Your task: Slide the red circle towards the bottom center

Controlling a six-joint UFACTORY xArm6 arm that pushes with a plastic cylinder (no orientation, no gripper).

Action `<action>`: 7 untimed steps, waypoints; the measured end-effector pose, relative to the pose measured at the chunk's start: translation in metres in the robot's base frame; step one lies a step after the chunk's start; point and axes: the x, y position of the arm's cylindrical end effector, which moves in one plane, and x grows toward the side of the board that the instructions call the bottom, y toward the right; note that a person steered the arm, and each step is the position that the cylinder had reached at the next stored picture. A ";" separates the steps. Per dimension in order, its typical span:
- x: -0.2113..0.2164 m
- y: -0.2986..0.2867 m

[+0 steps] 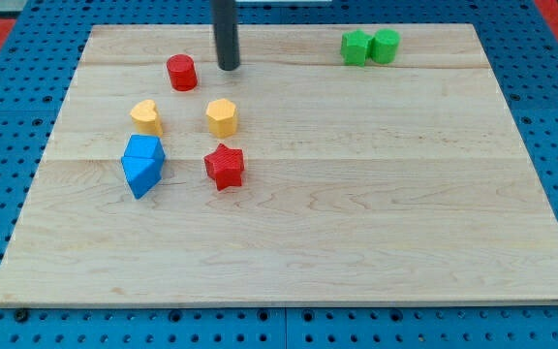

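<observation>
You've got eight blocks on the board [376,194]. Two red: the red circle [182,73] upper left, a red star [225,166] lower. Two yellow: heart [146,116] and hexagon [222,116]. Two green [357,47] [387,45], touching, top right. Two blue blocks [143,164] (touching). My tip [229,67] sits just right of the circle, apart. No fingers, just a rod.

Rod [226,29] cut off by view's top; two blue blocks [143,163] overlap, shapes unclear.
</observation>
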 end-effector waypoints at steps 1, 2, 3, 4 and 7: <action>-0.018 -0.046; -0.031 -0.085; -0.033 -0.117; -0.023 -0.127; 0.027 -0.041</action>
